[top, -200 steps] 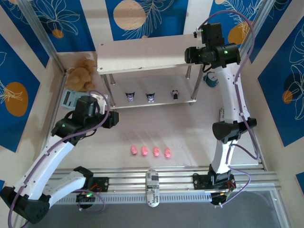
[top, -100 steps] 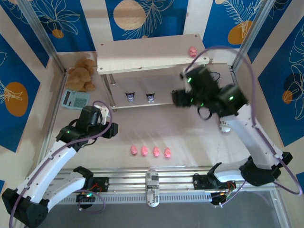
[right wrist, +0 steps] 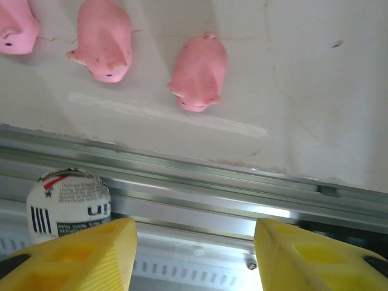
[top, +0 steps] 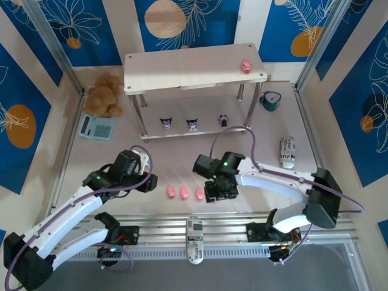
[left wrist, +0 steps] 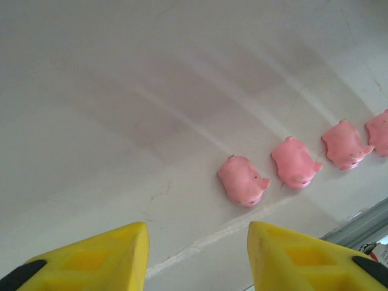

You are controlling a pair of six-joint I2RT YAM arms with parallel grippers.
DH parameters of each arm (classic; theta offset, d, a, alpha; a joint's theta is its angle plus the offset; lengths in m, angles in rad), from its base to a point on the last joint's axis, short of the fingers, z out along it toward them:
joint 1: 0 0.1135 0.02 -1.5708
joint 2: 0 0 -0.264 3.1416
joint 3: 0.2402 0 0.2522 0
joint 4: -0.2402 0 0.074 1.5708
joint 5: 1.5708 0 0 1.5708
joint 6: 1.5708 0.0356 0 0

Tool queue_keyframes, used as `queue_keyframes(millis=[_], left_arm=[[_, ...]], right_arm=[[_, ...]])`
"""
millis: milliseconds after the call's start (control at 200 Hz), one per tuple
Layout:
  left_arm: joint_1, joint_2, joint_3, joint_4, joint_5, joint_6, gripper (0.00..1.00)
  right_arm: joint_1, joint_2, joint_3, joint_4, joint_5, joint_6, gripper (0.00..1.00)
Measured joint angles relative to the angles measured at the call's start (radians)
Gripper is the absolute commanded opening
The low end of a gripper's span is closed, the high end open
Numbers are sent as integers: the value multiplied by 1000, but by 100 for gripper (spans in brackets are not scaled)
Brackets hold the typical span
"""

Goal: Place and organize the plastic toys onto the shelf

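1 pig (top: 245, 65) on shelf (top: 182, 73) top; right jaws apart.

Overhead view, close wrist views, shared pigs (right wrist: 198, 73)

The shelf (top: 182, 73), two pale wood boards on silver legs, stands far from me. One pink pig (top: 245, 65) sits at its top board's right end. Three dark white-faced figurines (top: 192, 123) stand along the lower board. Four pink pigs (left wrist: 295, 170) lie in a row on the table (top: 260, 151), nearer me.

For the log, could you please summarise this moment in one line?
left end effector open; right end effector open; pig on shelf top
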Motion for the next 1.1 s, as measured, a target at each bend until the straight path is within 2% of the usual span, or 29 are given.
queue_keyframes(millis=[305, 710, 890, 1101], left_arm=[[-1, -11, 0, 5, -18, -3, 47], [-2, 0, 1, 5, -42, 1, 48], [-2, 23, 2, 5, -51, 8, 47], [-2, 43, 12, 5, -57, 9, 48]], right_arm=[[-64, 143, -39, 126, -47, 22, 55], [-119, 223, -60, 185, -81, -6, 45], [-136, 255, -61, 204, -88, -29, 39], [-143, 268, -59, 206, -85, -56, 25]])
